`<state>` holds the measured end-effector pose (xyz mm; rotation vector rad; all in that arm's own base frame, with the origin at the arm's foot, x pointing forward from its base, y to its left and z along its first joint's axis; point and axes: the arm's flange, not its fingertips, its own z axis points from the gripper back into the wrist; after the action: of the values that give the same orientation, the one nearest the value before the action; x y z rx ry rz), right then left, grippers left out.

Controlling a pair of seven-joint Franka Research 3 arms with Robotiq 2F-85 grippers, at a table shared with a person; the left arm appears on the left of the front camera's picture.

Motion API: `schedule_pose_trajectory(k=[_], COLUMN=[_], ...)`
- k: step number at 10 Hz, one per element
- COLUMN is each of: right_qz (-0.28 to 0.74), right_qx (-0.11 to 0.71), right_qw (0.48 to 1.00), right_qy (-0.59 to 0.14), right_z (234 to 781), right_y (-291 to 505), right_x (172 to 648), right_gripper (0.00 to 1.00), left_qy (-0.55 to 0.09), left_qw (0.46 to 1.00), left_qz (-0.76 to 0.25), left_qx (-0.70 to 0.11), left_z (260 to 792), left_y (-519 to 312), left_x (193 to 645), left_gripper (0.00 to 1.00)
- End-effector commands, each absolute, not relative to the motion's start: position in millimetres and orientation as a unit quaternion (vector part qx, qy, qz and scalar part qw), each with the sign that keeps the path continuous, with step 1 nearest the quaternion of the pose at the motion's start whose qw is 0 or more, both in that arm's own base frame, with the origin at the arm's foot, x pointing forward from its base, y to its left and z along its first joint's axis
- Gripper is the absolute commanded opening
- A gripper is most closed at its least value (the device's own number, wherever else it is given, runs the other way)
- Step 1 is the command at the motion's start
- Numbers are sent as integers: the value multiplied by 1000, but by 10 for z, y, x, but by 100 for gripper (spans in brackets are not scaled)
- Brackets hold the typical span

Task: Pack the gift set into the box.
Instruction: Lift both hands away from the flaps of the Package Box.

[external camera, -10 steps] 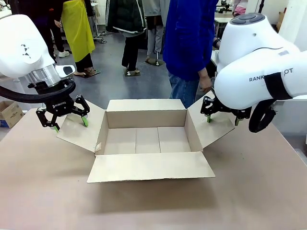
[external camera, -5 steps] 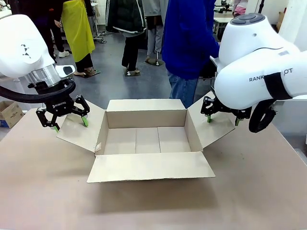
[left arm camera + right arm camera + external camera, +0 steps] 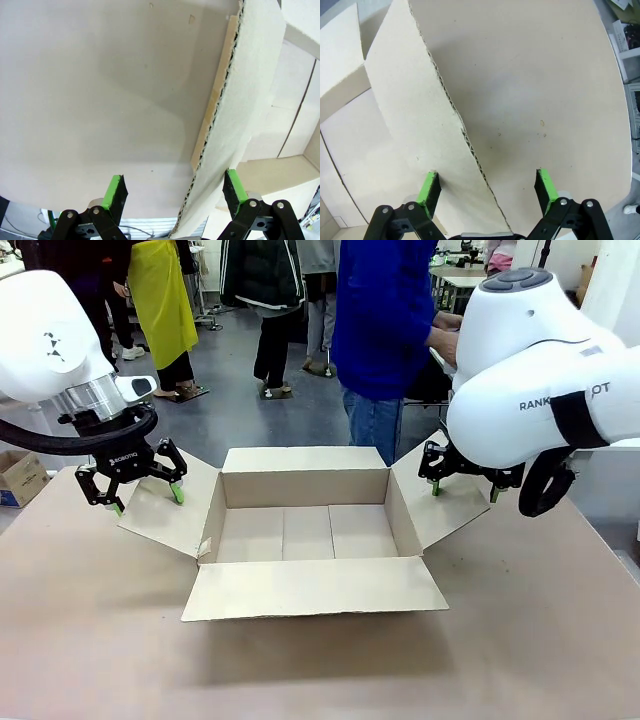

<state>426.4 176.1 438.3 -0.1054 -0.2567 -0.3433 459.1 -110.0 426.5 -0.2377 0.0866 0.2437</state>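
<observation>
- While the large brown corrugated cardboard box (image 3: 305, 530) sits open mid-table, its near flap (image 3: 315, 587) sticks out above the tan tabletop (image 3: 90, 640) and its floor is bare
- Black, green-padded left gripper (image 3: 147, 501), jaws wide, straddles the left flap (image 3: 165, 512), unclamped
- Right gripper (image 3: 464, 492), equally wide, straddles the right flap (image 3: 445, 508)
- Beyond the far flap, a person in a blue top (image 3: 385, 320) stands turned aside
- Judged step: readying the box; the gift set has yet to go in
- Next calls for bringing the bundle over and lowering it onto the box floor, with flaps splayed
</observation>
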Motion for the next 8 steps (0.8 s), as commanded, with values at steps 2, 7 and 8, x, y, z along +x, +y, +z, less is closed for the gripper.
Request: schedule_pose_trajectory(k=[2,7,8], right_qz=[-175,-175,-175], right_qx=[-57,-57,-57], right_qw=[975,975,975], right_qy=[-128,-128,-128], right_z=[4398,4398,4398], right_y=[1768,1768,1768], right_x=[4294,4294,4294], right_gripper=[100,100,100], left_qy=[41,41,41], left_qw=[985,985,985], left_qz=[128,128,128], left_qx=[-111,-111,-111], left_z=[4293,4293,4293], left_y=[-1090,-1090,-1090], left_x=[4581,4581,4581], left_gripper=[100,100,100])
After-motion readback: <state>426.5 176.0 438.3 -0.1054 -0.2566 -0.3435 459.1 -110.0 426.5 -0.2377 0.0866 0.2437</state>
